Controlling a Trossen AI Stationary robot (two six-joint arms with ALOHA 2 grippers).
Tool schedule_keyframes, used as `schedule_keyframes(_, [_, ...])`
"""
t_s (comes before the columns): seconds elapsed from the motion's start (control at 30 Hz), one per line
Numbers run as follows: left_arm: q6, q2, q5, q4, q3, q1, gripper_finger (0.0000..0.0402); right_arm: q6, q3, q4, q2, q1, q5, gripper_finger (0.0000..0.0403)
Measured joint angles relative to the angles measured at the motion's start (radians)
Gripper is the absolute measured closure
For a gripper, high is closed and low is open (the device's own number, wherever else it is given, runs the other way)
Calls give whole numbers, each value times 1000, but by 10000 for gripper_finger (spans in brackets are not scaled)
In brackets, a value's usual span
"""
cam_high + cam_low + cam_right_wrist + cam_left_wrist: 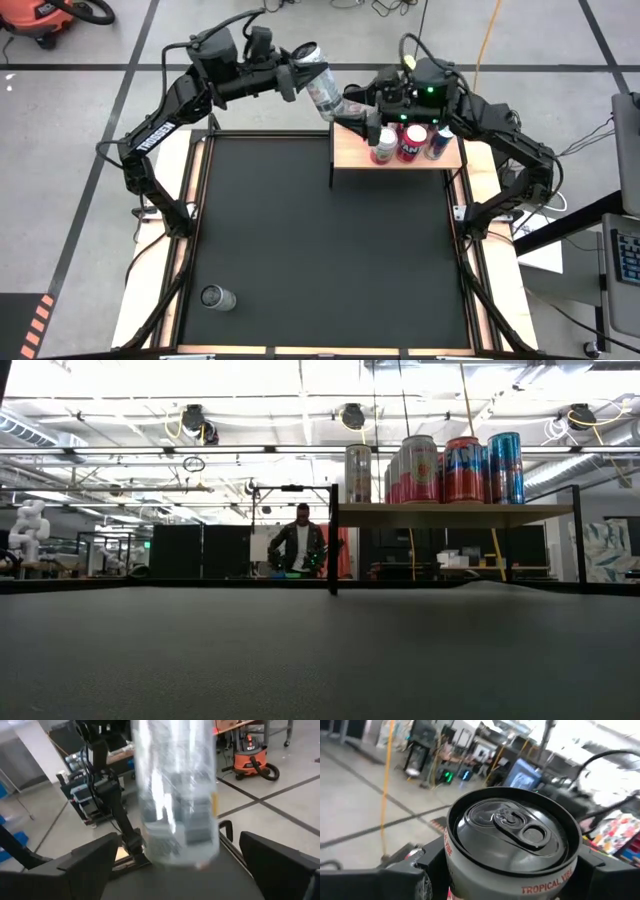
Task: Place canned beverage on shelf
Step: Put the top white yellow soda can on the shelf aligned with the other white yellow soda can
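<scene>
I see a glossy silver metal can (512, 837), a matt black table mat (320, 240), and a smooth light-wood shelf (350, 155) on black metal.

Silver aluminium can w/ red "TROPICAL VIBE" lettering (512, 840), centre of left wrist frame. Light-wood shelf board on black frame (352, 152), upper centre of high frame; on it a red-white can (411, 143), a blue can (439, 142), a pink-white can (384, 147). Black table mat (320, 240) mid-frame.

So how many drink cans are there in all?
At least 8: a held can in the left fingers beside the shelf, at least six shelf cans bunched on its board, and a lone can on the black mat's near-left corner. More may hide behind them.
</scene>
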Motion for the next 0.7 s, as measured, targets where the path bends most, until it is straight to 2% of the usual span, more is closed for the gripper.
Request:
schedule_keyframes(0.2, [-19,13,-72,-17,0,-27,142,-92,0,39,40,0,49,9])
schedule_keyframes(0.37, [-18,20,-138,-11,0,-46,142,-139,0,85,50,0,48,10])
schedule_keyframes(0.7, [-18,23,-170,-10,0,-50,142,-162,0,74,73,0,49,12])
